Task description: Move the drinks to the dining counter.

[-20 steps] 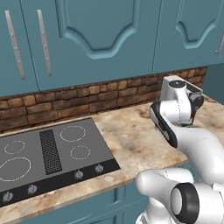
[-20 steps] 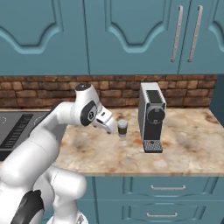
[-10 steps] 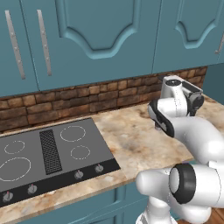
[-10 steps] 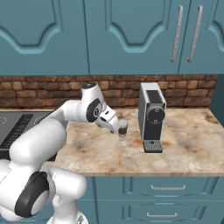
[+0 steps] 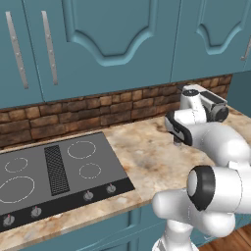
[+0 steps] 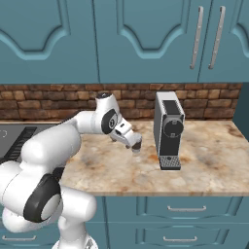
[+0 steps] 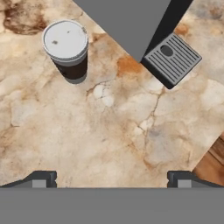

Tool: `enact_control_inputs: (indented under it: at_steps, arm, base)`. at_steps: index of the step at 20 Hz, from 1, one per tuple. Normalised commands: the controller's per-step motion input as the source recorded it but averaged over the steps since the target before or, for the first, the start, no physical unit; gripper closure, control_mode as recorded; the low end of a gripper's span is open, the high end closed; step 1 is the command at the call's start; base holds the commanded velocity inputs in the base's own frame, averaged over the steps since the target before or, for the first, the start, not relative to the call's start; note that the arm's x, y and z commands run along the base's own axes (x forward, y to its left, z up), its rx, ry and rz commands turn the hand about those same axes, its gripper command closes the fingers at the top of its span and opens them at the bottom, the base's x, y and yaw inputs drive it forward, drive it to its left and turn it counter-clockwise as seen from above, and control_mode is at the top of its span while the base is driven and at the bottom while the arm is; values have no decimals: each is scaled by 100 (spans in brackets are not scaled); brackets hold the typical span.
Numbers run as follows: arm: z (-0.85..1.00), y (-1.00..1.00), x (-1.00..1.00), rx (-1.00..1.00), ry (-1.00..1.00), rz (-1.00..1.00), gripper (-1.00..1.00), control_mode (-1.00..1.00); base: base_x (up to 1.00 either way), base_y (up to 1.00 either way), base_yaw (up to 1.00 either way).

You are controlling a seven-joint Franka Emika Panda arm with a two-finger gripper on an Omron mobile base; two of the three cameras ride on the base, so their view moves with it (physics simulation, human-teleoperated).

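The white-lidded paper cup (image 7: 65, 43) with a dark band stands upright on the marble counter, at the upper left of the hand view. My gripper (image 7: 113, 179) hangs open above bare counter beside the cup, its fingertips (image 7: 41, 178) spread wide with nothing between them. In the right base view the gripper (image 6: 135, 145) points down just left of the coffee machine and covers most of the cup. In the left base view the gripper (image 5: 177, 139) sits at the far right of the counter. The bottle and the dining counter are out of view.
A grey coffee machine (image 6: 168, 126) stands right of the hand, its drip tray (image 7: 173, 59) close to the cup. The black stovetop (image 5: 54, 171) is set into this counter at the left. A brick wall and teal upper cabinets rise behind. Wooden floor (image 7: 212, 164) shows past the counter edge.
The arm has reached further out, and the hand has swung right towards the cup, now covering it in the right base view. The cup has not moved.
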Motion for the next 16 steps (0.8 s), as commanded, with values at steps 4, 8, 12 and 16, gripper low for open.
enact_control_inputs:
  at_steps: [4,8,12,16]
  arm:
    - [-9,-10,20,0,5,-3,-100,-100]
    - [-10,-7,22,0,7,-3,-100,-100]
    - [-8,-6,22,0,4,-3,-100,-100]
    - [0,0,12,1,0,-2,-100,-100]
  base:
    - [0,0,0]
    - [0,0,0]
    - [0,0,0]
    - [0,0,0]
